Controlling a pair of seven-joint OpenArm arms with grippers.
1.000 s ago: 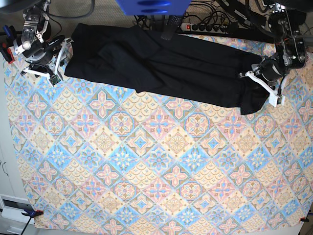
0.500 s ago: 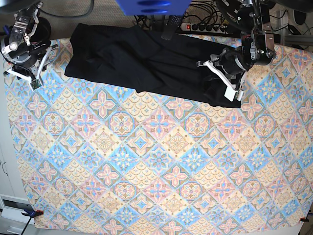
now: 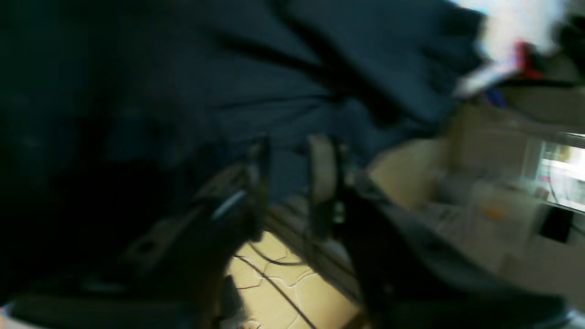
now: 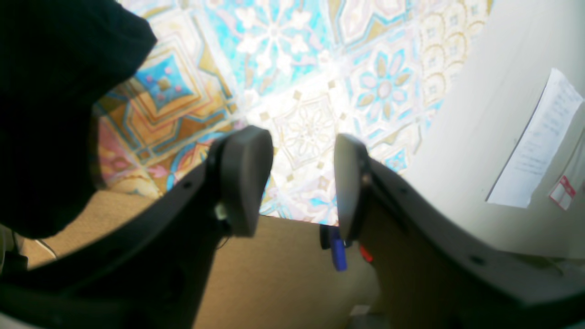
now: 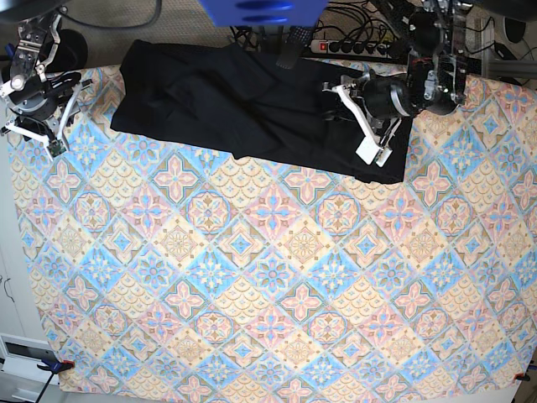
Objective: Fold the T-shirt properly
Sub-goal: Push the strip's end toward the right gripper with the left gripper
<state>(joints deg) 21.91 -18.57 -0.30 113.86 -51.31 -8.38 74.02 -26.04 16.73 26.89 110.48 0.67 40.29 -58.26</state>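
Note:
The black T-shirt point(image 5: 243, 101) lies in a long band across the far side of the patterned tablecloth point(image 5: 268, 277). Its right end is doubled back onto the body. My left gripper point(image 5: 359, 120) hovers over that doubled end. In the blurred left wrist view its fingers point(image 3: 322, 169) stand apart, with dark cloth point(image 3: 228, 68) behind the gap. My right gripper point(image 5: 44, 117) is open off the shirt's left end, at the table's left edge. In the right wrist view its pads point(image 4: 247, 178) are empty above the cloth pattern, and the shirt point(image 4: 55, 91) fills the left of that view.
A power strip point(image 5: 352, 46) and cables lie behind the table's far edge. A blue object point(image 5: 260, 10) hangs at top centre. A white cabinet point(image 5: 8, 294) stands along the left side, with a paper sheet point(image 4: 534, 146) stuck to its wall.
My left gripper swept leftward with the shirt's right end, folding it onto the body, and its jaws have parted. My right arm pulled away from the shirt to the table's left edge.

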